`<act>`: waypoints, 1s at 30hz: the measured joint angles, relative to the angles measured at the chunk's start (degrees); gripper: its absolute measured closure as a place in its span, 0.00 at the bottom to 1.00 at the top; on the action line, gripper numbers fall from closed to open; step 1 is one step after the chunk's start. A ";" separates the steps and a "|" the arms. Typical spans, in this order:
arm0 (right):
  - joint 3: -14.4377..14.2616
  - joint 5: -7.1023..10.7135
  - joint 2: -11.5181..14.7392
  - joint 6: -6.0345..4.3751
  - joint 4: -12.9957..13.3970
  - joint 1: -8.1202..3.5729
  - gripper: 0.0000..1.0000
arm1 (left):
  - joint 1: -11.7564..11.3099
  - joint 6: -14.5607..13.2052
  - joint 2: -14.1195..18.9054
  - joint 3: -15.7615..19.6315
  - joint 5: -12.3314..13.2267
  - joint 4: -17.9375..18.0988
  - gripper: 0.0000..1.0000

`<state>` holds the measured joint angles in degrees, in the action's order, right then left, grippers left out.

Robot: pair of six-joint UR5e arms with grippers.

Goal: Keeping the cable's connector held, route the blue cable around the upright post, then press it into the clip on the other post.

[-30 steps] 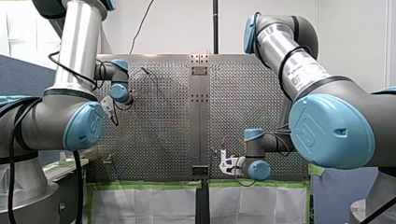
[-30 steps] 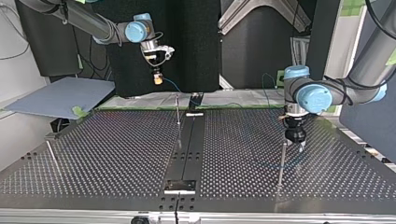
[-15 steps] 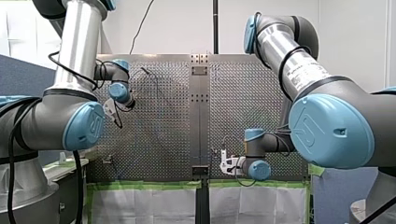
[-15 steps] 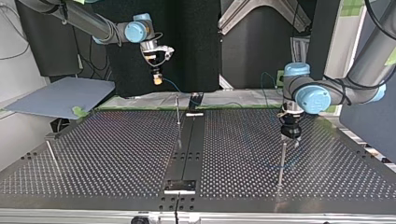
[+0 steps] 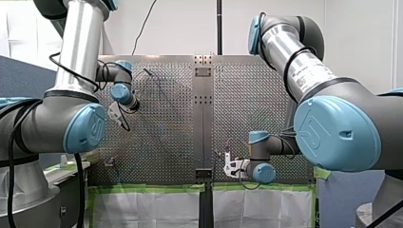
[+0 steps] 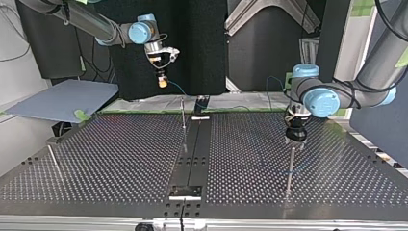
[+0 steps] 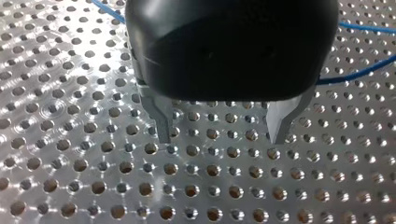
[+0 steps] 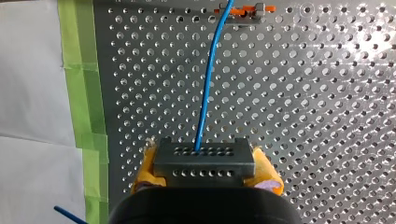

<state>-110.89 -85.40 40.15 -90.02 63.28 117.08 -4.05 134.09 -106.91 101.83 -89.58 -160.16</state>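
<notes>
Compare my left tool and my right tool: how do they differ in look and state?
My left tool is open and empty; my right tool is shut on the connector of the blue cable. My left tool has bare metal fingers; my right tool has yellow pads. Both have two fingers and point down at the perforated table.

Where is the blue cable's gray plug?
In the right wrist view the gray connector sits clamped in my right gripper, between its yellow pads; the blue cable runs ahead from it.
</notes>
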 joint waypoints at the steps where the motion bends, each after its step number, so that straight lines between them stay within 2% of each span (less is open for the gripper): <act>1: 0.00 0.01 0.00 0.00 0.01 -0.01 1.00 | -0.01 0.47 0.00 0.00 0.06 -0.32 0.00; 5: 0.01 0.02 0.01 0.00 0.10 0.00 1.00 | -0.03 2.05 0.00 0.01 0.24 -2.02 0.00; 10: 0.00 0.02 0.00 0.00 0.28 -0.01 1.00 | 0.14 1.90 -0.05 0.01 1.35 -2.64 0.00; 18: -0.01 -0.02 0.01 0.00 0.30 0.01 1.00 | 0.81 0.34 -0.58 1.67 1.81 -1.87 0.00; 30: -0.01 0.05 0.01 0.00 0.11 0.12 1.00 | 2.88 -3.94 -6.10 2.37 -0.47 -2.20 0.00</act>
<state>-110.90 -85.35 40.16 -90.02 63.39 117.20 -1.17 130.15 -113.01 104.20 -90.06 -162.36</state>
